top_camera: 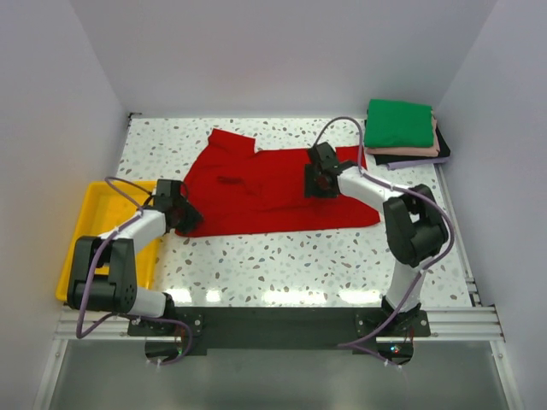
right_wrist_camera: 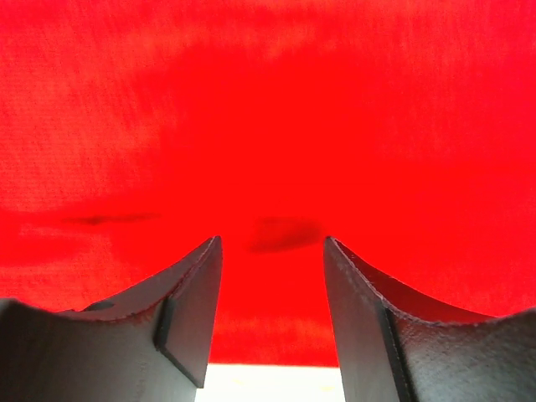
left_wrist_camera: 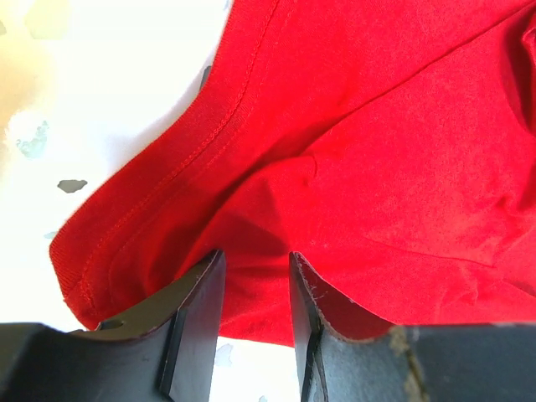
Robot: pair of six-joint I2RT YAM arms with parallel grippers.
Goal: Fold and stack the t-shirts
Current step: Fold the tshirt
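**Desk:** Nearest the overhead lens, a black mounting rail (top_camera: 273,320) carries both arms. What lies past it?

**Field:** One red t-shirt (top_camera: 256,192) is lying folded in half lengthwise across the middle of the speckled table (top_camera: 282,265). The left gripper (top_camera: 182,220) is at the shirt's near left corner, and the right gripper (top_camera: 318,188) is over the cloth right of centre. A yellow tray (top_camera: 85,224) sits at the left edge, beside the left arm.

**Desk:** And the other shirts?

**Field:** They are folded in a stack at the far right corner, right beside the red one. A green t-shirt (top_camera: 399,122) is on top, with a pink t-shirt (top_camera: 432,149), a lavender t-shirt (top_camera: 412,162) and a dark t-shirt (top_camera: 444,147) showing beneath it.

**Desk:** What does the left wrist show?

**Field:** The left gripper (left_wrist_camera: 257,255) is released: its jaws stand a narrow gap apart, tips low over the stitched hem of the red t-shirt (left_wrist_camera: 377,126). No fold is pinched between them. Bare table (left_wrist_camera: 109,75) shows to the left of the hem.

**Desk:** And the right wrist?

**Field:** The right gripper (right_wrist_camera: 272,243) is also released, with its jaws wider apart. The red t-shirt (right_wrist_camera: 268,109) fills nearly the whole view, lying flat and not grasped. A thin strip of table (right_wrist_camera: 268,381) shows at the bottom between the fingers (right_wrist_camera: 188,310).
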